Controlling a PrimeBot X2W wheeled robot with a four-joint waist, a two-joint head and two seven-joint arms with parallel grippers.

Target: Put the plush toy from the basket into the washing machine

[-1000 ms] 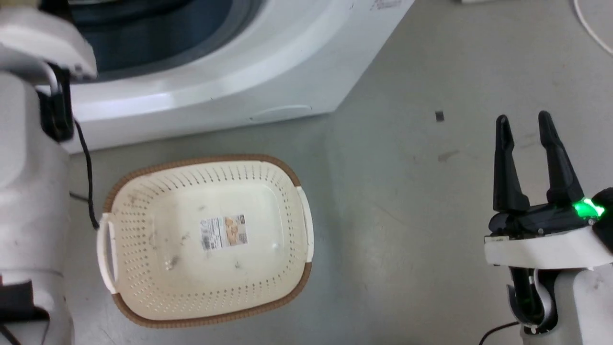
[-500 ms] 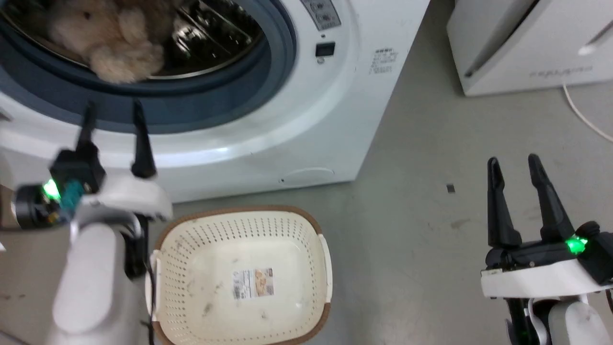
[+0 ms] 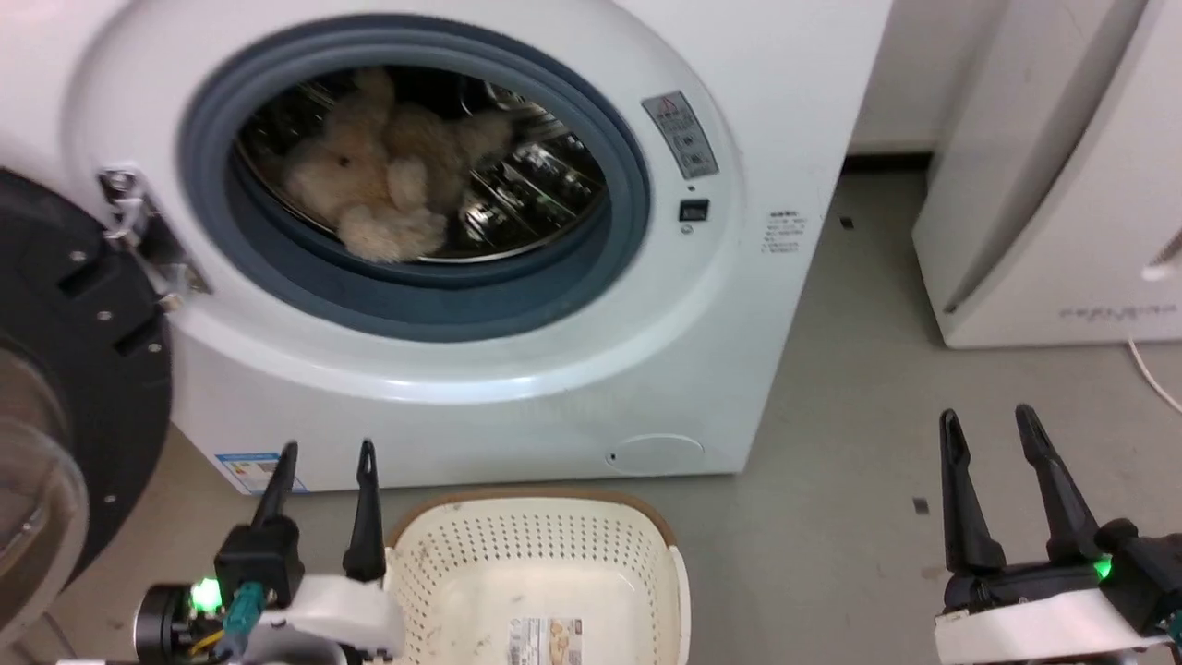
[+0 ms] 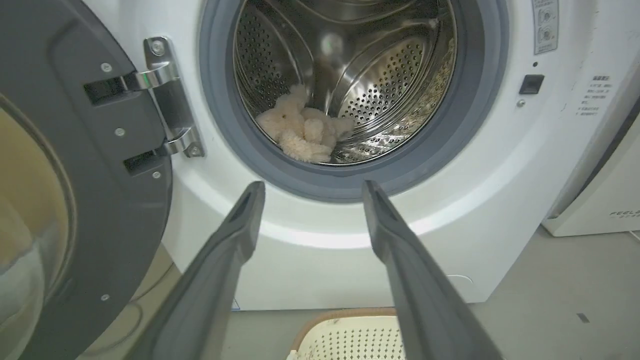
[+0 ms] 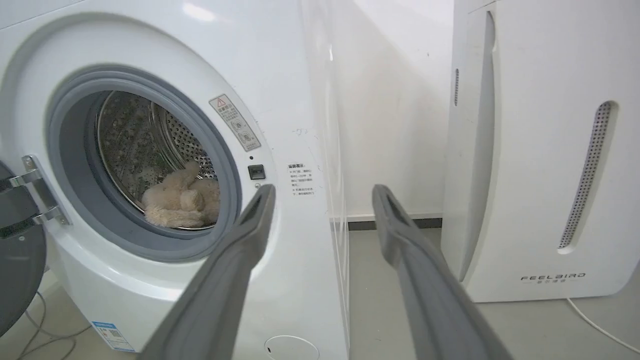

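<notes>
The cream-beige plush toy [image 3: 383,189] lies inside the steel drum of the white washing machine [image 3: 554,369], just behind the grey door ring; it also shows in the left wrist view [image 4: 302,132] and the right wrist view [image 5: 180,202]. The black-framed glass door [image 3: 65,388] hangs open at the left. The perforated basket [image 3: 536,568] with its brown rim sits on the floor below the drum opening, with only a label on its bottom. My left gripper [image 3: 325,457] is open beside the basket's left end. My right gripper [image 3: 988,425] is open over the floor, far right.
A white FEELBIRD appliance [image 3: 1062,185] stands to the right of the washer, with a gap of grey floor [image 3: 850,406] between them. A white cable [image 3: 1154,369] runs along the floor by that appliance. The open door blocks the left side.
The head camera has tilted up: the washer's drum and the toy now sit high in view and the basket has slid to the bottom edge. The left gripper now shows lower, beside the basket.
</notes>
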